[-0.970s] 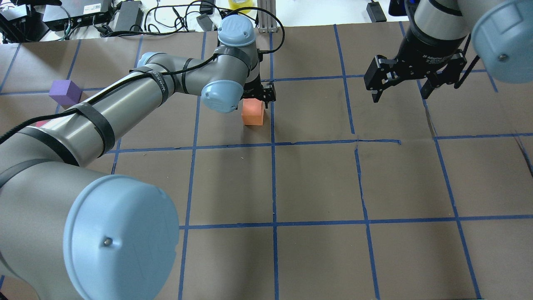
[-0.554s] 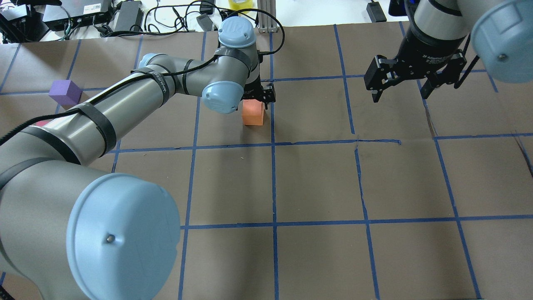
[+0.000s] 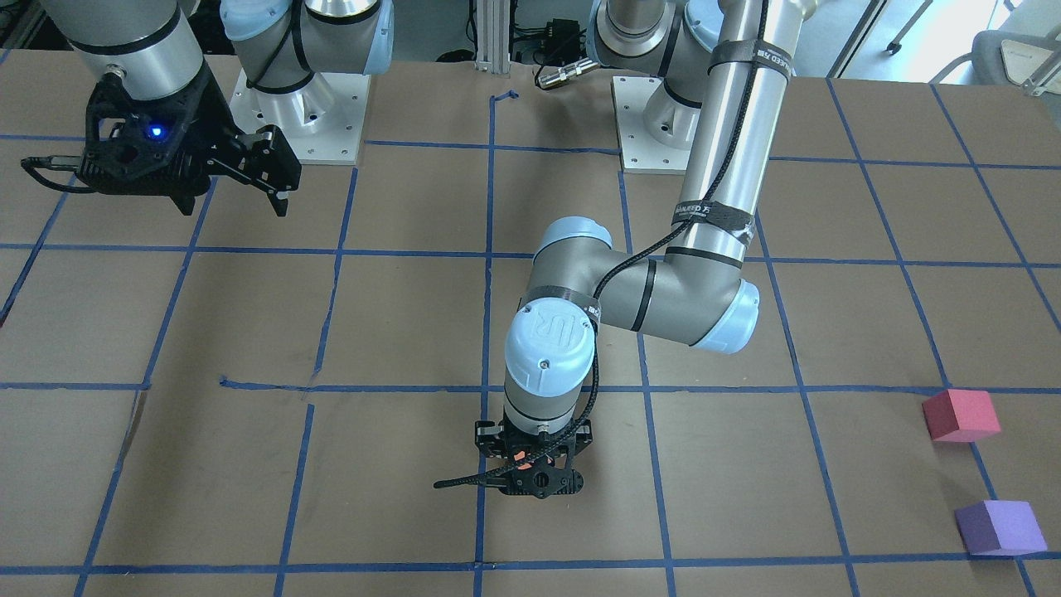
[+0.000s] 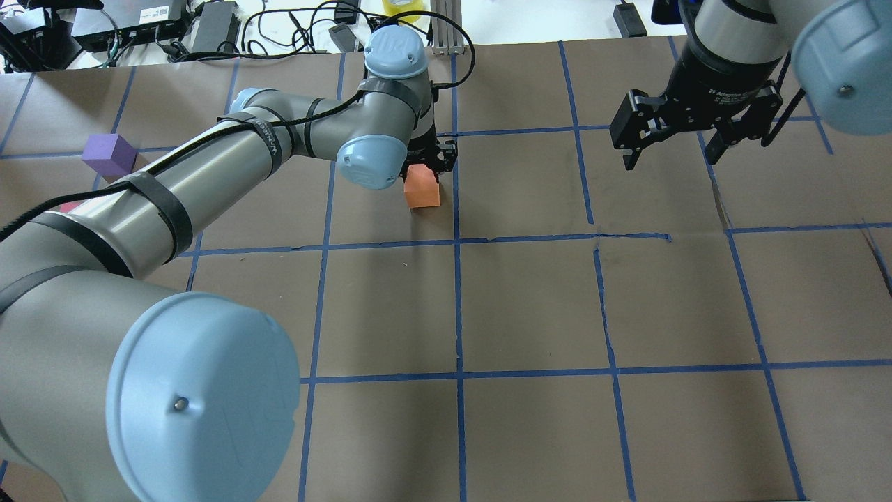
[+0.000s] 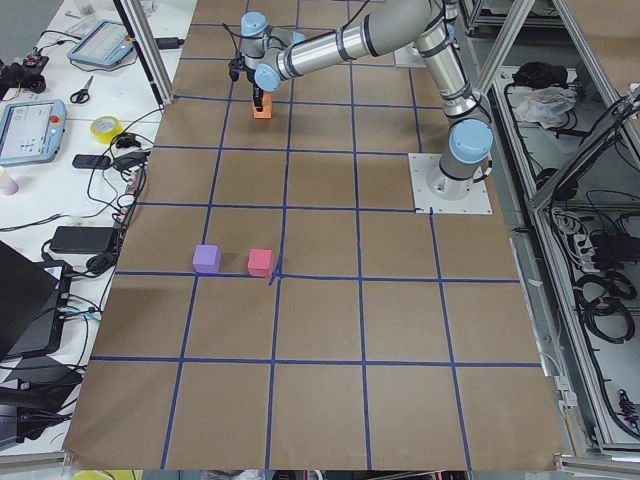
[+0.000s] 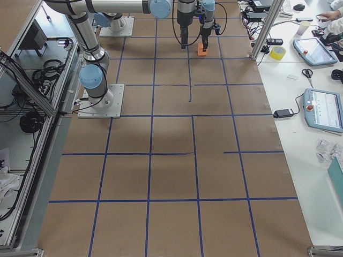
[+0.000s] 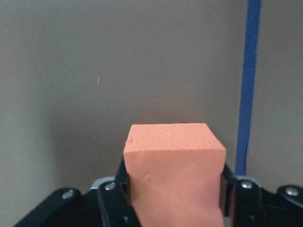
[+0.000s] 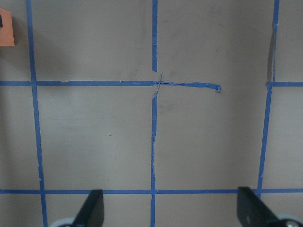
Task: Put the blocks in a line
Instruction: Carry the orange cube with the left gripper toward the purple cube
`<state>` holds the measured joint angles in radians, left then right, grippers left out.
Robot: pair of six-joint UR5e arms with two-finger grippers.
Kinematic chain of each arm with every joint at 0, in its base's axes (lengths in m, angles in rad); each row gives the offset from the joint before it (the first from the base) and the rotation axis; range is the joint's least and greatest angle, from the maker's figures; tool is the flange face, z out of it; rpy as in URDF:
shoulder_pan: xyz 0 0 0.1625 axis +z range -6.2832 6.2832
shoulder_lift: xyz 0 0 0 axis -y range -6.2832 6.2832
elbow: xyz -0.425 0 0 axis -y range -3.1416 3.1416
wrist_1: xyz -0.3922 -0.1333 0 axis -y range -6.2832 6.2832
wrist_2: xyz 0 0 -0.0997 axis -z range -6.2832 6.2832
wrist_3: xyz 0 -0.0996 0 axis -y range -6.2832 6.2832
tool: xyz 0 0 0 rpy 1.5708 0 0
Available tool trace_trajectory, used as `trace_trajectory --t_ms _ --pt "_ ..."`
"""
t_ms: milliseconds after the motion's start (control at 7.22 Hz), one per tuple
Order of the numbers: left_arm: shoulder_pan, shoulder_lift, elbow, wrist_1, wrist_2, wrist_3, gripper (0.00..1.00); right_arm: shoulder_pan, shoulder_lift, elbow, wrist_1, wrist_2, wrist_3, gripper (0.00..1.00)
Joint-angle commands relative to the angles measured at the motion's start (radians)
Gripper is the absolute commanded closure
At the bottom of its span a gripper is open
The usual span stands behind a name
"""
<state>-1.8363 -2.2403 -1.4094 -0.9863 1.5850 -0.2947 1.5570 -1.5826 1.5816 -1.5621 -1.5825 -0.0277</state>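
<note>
My left gripper [image 4: 426, 166] is shut on the orange block [image 4: 422, 191] near the table's far middle. The left wrist view shows its fingers [image 7: 113, 194] pressed on both sides of the orange block [image 7: 174, 170], at or just above the brown paper. The purple block [image 4: 109, 155] sits far to the left, and the pinkish-red block [image 3: 960, 414] sits beside the purple block [image 3: 999, 527]. In the overhead view my left arm hides most of the pinkish-red block. My right gripper [image 4: 672, 150] hangs open and empty above the table's far right.
Blue tape lines [image 4: 458, 307] form a grid on the brown paper. Cables and power bricks [image 4: 216, 24] lie past the far edge. Both arm bases [image 3: 298, 108] stand on the robot's side. Tablets and a tape roll [image 5: 105, 128] lie on the side bench.
My left gripper's jaws have closed in on the orange block, which has stayed in about the same place. The right gripper has barely moved.
</note>
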Motion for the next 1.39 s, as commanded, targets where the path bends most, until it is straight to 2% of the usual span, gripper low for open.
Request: trace_trajectory --t_ms 0,277,693,970,1247 --pt "0.046 0.033 0.027 0.000 0.025 0.008 0.75 0.000 0.000 -0.002 -0.001 0.007 0.000 0.00" --pt "0.203 0.057 0.049 -0.003 0.014 0.061 0.75 0.002 0.000 -0.003 -0.001 0.001 -0.003 0.00" --pt "0.443 0.087 0.079 -0.008 -0.023 0.379 0.73 0.003 -0.010 -0.003 -0.007 0.006 -0.003 0.00" --pt "0.531 0.103 0.105 -0.018 0.054 0.455 0.71 0.005 0.029 0.006 0.002 -0.008 0.003 0.00" --pt "0.667 0.070 0.106 -0.012 0.043 0.690 0.74 0.006 0.029 -0.005 0.002 -0.068 -0.001 0.00"
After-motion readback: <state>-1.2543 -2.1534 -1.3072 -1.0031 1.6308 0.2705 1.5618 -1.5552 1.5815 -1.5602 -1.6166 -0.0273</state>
